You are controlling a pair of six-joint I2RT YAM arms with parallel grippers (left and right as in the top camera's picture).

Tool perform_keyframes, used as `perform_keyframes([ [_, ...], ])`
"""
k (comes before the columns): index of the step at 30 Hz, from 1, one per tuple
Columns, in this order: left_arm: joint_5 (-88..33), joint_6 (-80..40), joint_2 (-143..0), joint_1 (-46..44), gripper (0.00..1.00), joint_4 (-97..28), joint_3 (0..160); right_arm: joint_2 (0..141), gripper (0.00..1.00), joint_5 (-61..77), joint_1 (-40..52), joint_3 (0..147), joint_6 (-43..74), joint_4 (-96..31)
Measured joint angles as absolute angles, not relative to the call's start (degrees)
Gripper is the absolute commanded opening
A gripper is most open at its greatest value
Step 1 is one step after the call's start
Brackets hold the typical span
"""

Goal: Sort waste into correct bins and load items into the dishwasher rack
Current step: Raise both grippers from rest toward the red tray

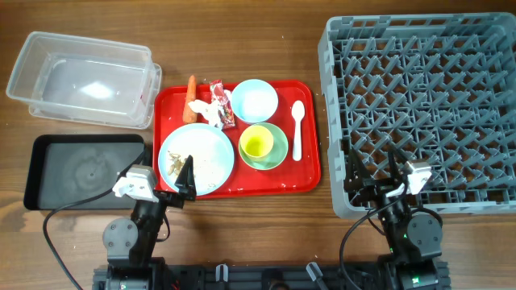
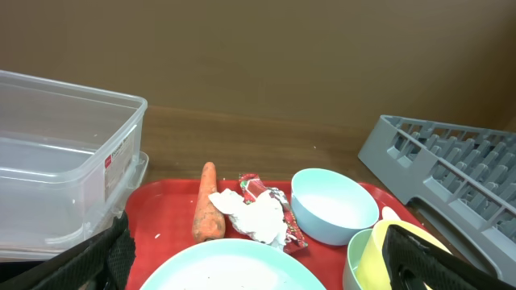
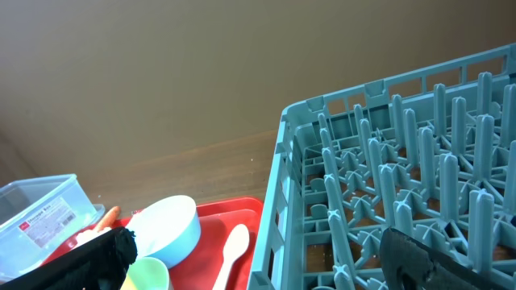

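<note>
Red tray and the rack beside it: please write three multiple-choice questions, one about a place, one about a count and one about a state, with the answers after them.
1. Where does the white spoon lie?
A. on the red tray, right of the bowls
B. inside the pale blue bowl
C. in the dishwasher rack

2. How many bowls stand on the red tray?
A. one
B. two
C. four

3. In what state is the dishwasher rack?
A. no dishes in it
B. full of dishes
C. lying on its side

Answers:
1 A: the overhead view shows the white spoon on the red tray, just right of the pale green bowl.
2 B: only the pale blue bowl and the pale green bowl are there.
3 A: the dishwasher rack sits flat and only its upright pegs show.
</note>
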State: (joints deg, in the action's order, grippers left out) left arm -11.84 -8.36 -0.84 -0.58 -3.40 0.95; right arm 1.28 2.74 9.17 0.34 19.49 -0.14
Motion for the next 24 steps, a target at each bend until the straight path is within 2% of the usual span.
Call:
perform_keyframes([
  [24,-11.8,-8.4,-1.0,-0.6,1.0,-3.4,1.0,1.3,1.0,2.7,9.2,0.3,20.0,-0.1],
])
